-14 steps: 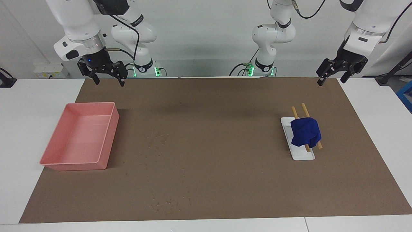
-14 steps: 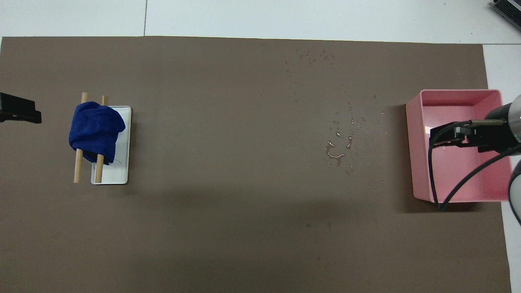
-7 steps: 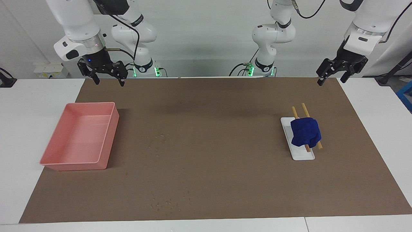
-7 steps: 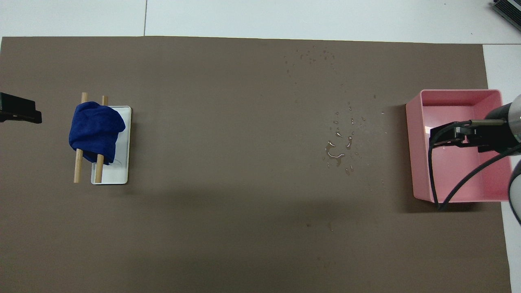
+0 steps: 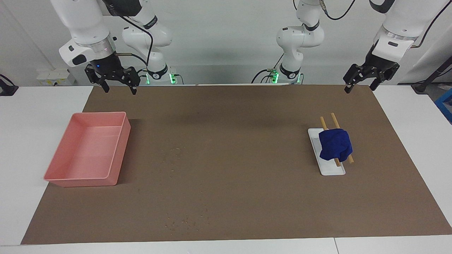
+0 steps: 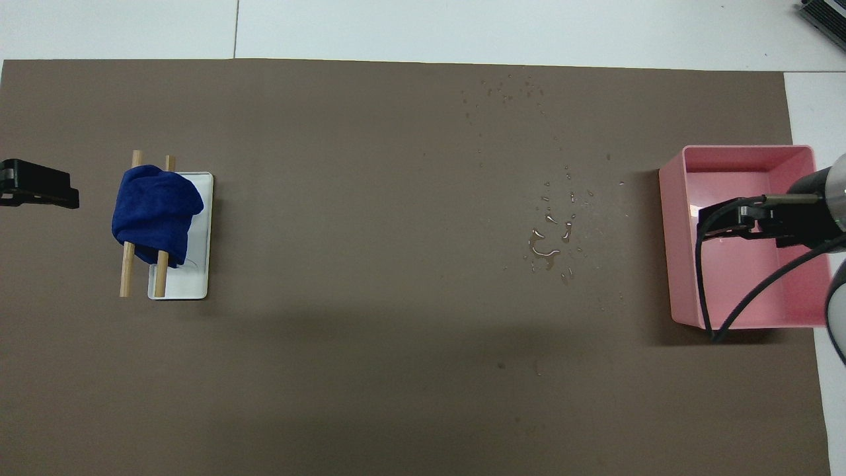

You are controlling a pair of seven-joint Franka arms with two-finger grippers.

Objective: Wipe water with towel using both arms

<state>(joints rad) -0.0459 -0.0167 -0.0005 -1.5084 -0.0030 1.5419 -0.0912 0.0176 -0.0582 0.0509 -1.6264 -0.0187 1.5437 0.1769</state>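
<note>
Brown matting (image 5: 247, 197) is covering the white table, and the small royal-blue fabric towel (image 5: 334, 144) is lying bunched over two wooden dowels (image 5: 335, 121) on a white rectangular tray (image 5: 330, 168) toward the left arm's end, while the water (image 6: 548, 244) is glinting as clear droplets near the pink plastic bin (image 5: 86, 151). The right arm is waiting high and the left is starting to move: the left gripper (image 5: 360, 84) and the right gripper (image 5: 118, 84) are both hanging with fingers spread and empty. Judging by its lumpy folds, the towel is looking light and limp, best pinched at its raised top; the droplets are barely showing in the facing view, and the overhead view is cutting off part of the left gripper.
</note>
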